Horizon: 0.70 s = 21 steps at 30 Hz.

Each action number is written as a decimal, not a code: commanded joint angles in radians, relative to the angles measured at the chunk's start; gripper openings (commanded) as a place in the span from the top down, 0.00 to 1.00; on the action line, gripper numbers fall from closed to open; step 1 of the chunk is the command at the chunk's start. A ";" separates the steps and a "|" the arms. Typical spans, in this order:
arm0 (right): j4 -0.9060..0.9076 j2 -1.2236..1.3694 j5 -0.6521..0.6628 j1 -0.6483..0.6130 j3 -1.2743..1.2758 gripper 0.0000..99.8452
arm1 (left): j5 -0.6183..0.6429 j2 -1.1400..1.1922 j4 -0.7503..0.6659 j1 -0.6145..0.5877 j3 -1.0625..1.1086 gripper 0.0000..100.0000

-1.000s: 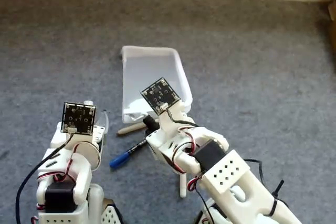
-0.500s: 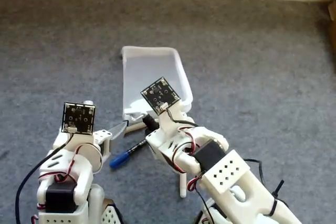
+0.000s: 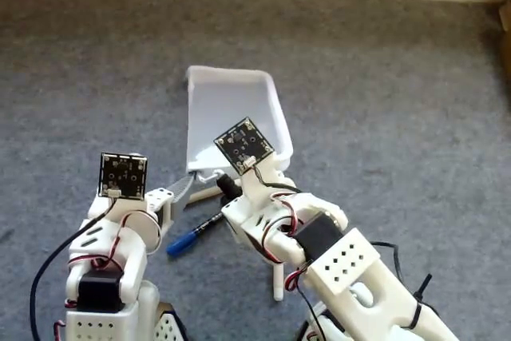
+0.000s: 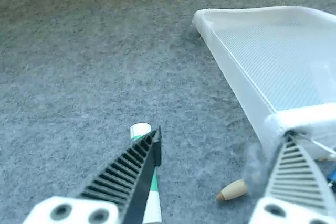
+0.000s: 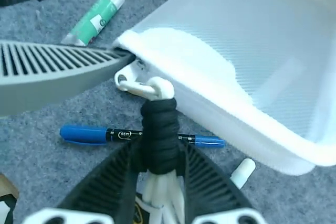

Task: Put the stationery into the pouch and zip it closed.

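Now the right pincer [image 5: 157,148] is clamped on the black zip cord [image 5: 159,124] at the pouch [image 5: 247,51] corner. The left pincer [image 4: 221,136] gapes wide, one finger touching that corner, glue stick [image 4: 154,198] under the other.

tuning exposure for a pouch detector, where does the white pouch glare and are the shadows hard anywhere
High view: the white translucent plastic pouch is bright against the grey carpet, rim distinct, shadows soft. Left wrist view: even light, no hard shadows. Right wrist view: the pouch's rounded near end glares most; the blue marker pen beside it lies in mild shade.
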 commanded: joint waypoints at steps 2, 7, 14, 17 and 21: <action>0.004 -0.044 -0.005 -0.012 -0.027 0.99 | 0.006 -0.005 -0.071 0.016 -0.005 0.77; 0.005 -0.044 -0.005 -0.008 -0.025 0.99 | 0.006 -0.005 -0.075 0.018 -0.005 0.83; 0.039 -0.045 -0.003 -0.005 -0.027 0.99 | 0.006 -0.005 -0.072 0.018 -0.005 0.94; 0.039 -0.045 -0.003 -0.005 -0.027 0.99 | 0.006 -0.005 -0.072 0.018 -0.005 0.99; 0.051 -0.045 -0.003 -0.004 -0.025 0.99 | 0.006 -0.005 -0.071 0.018 -0.005 0.99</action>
